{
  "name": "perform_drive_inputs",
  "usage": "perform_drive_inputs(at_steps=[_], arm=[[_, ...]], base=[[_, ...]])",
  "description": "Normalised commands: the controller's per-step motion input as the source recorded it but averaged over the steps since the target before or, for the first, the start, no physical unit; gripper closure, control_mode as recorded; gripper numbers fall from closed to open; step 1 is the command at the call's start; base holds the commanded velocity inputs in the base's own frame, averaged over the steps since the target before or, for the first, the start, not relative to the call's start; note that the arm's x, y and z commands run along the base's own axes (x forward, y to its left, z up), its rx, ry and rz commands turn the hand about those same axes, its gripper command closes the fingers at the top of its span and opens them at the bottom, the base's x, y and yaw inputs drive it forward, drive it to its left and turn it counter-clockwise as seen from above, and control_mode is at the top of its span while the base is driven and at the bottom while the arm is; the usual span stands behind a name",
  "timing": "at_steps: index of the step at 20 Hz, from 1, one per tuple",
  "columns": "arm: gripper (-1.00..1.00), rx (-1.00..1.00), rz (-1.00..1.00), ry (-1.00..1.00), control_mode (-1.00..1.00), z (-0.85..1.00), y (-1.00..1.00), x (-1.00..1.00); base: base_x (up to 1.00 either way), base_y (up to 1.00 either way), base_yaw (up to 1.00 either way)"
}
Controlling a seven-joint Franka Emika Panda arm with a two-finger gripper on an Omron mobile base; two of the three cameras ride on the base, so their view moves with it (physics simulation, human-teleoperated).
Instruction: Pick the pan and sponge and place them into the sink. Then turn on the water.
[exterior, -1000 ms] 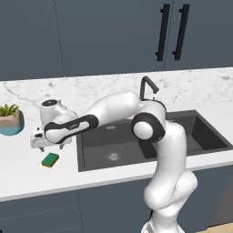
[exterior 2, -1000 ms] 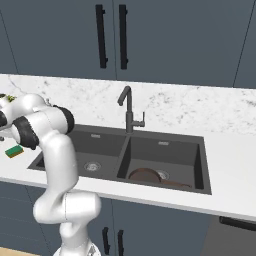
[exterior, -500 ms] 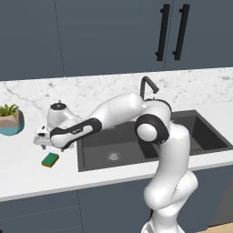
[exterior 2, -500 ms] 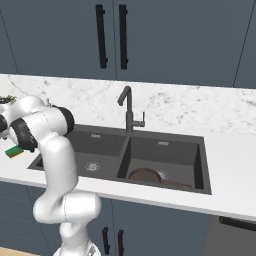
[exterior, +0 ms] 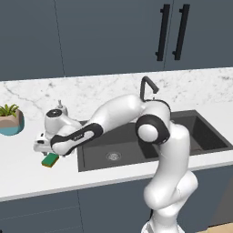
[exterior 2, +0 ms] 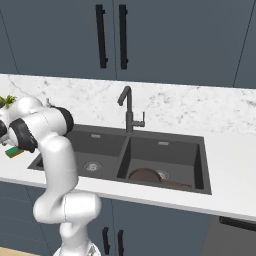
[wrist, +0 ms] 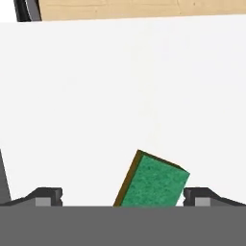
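Progress: pan (exterior 2: 146, 175) already lies in the sink (exterior 2: 200, 145), in the basin at lower centre of the right base view; I count that part done.
Left to do: sponge (wrist: 153, 183) not yet picked; faucet (exterior 2: 128, 107) untouched as far as I can tell, no water visible.
Sponge place: on the white counter (exterior: 22, 170), left of the sink, at left middle of the left base view.
Sponge lie: flat, green face up; long axis tilted, running lower left to upper right in the hand view.
Claw: gripper (wrist: 122, 197) spread wide, holding nothing, tips either side of the sponge, not touching it.
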Motion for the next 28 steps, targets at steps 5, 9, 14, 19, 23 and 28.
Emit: perform_drive_inputs(at_steps=[5, 9, 14, 19, 23, 28], arm=[[-1.0, -0.14, 0.0, 0.09, -1.0, 0.0, 0.35, 0.28], [-1.0, -0.13, 0.0, 0.04, -1.0, 0.0, 0.4, 0.36], [-1.0, -0.09, 0.0, 0.01, -1.0, -0.11, 0.32, 0.1], [-1.0, -0.01, 0.0, 0.0, -1.0, -0.29, 0.0, -0.04], [-1.0, 0.0, 0.0, 0.0, -1.0, -0.39, -0.04, 0.0], [-1.0, 0.03, 0.0, -0.01, -1.0, -0.3, -0.2, 0.05]], base=[[0.0, 0.0, 0.0], [0.0, 0.0, 0.0], [0.0, 0.0, 0.0], [0.0, 0.0, 0.0], [0.0, 0.0, 0.0], [0.0, 0.0, 0.0]])
